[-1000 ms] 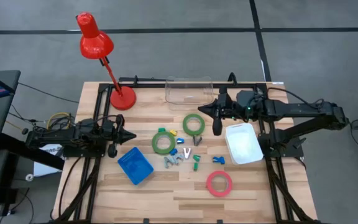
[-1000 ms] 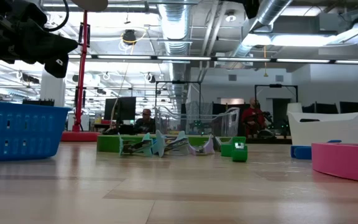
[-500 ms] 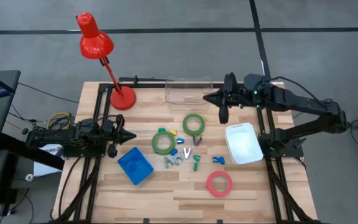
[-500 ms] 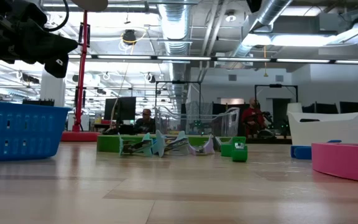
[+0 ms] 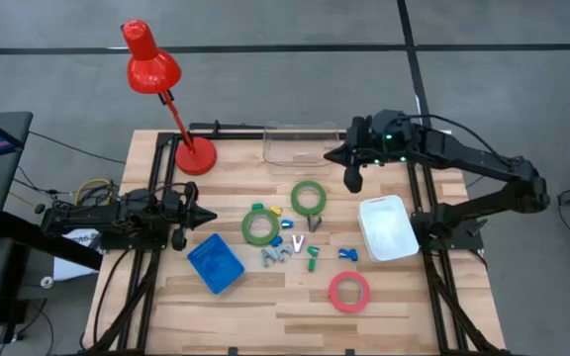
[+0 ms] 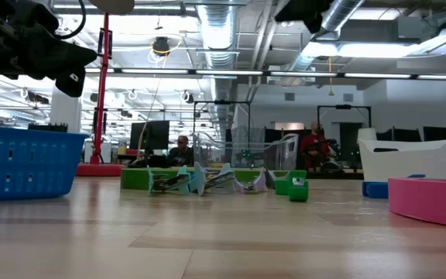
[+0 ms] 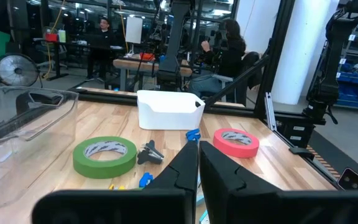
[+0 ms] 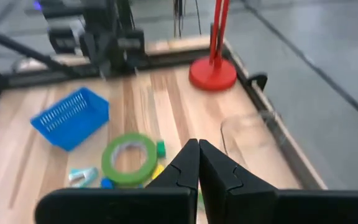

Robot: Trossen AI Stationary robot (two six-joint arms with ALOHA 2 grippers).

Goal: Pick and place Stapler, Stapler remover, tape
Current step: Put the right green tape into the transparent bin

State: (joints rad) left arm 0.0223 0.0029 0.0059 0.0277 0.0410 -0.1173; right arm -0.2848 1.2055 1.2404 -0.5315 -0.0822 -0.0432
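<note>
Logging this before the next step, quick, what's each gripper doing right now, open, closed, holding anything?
Left gripper: shut, holding nothing, raised above the table's left side.
Right gripper: shut, holding nothing, raised above the table's far right.

small coloured pieces (image 5: 290, 247) mid-table too small to tell stapler from remover, pink tape ring (image 6: 432, 200) cut off by low view's right edge, blue basket (image 6: 23, 163) cut at its left edge, one green tape ring (image 8: 129, 158) partly hidden behind right gripper's fingers (image 8: 188, 167)
</note>
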